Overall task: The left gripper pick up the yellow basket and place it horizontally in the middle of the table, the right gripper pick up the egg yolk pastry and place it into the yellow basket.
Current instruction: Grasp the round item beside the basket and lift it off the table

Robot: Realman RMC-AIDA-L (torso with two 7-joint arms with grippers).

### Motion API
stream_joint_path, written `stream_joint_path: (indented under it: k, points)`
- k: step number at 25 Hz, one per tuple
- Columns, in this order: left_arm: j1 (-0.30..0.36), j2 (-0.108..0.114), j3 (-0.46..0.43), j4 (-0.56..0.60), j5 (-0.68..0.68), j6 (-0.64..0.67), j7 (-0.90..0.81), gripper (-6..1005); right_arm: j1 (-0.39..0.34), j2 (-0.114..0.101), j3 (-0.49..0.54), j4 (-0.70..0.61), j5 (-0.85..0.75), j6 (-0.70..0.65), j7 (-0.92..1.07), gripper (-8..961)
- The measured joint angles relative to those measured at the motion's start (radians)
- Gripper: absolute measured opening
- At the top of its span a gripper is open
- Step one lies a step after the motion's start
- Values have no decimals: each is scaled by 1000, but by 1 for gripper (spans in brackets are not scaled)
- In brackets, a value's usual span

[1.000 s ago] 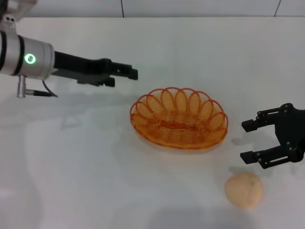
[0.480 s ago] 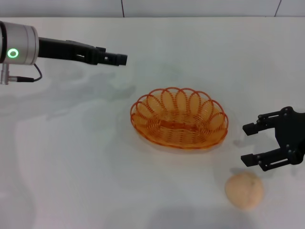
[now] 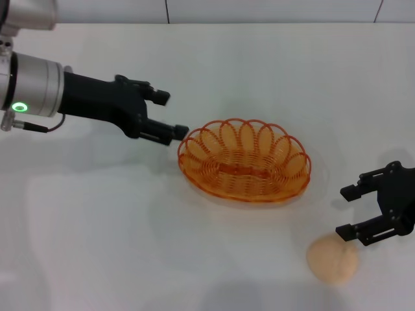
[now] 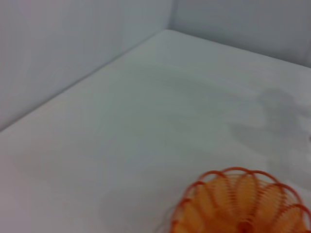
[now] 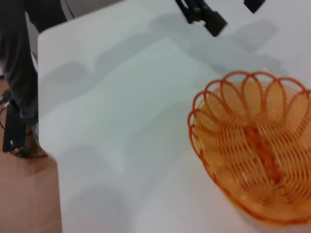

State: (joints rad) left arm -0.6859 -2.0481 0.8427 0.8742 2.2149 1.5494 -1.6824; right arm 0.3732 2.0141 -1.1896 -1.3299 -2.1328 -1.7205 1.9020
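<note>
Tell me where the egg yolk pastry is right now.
In the head view the egg yolk pastry sits on the table at the near right, just below the open right gripper and nearer than the yellow basket.

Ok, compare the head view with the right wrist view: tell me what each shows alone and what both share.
Only the head view shows the egg yolk pastry and the open right gripper just above it. Only the right wrist view shows the table's edge with brown floor beyond. Both show the yellow basket, empty, and the open left gripper near its rim.
</note>
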Motion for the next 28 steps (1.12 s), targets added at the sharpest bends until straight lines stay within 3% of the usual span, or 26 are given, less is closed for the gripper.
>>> stream_joint_path:
  k: [6,28]
  points:
    - [2,-11,49,40,7,49,18,880,-7,-1,-54,-28,-23,-9,49,752]
    - [42,-7,48,69,-12,76,17,880,-8,0,-167,17,-73,64,78,751]
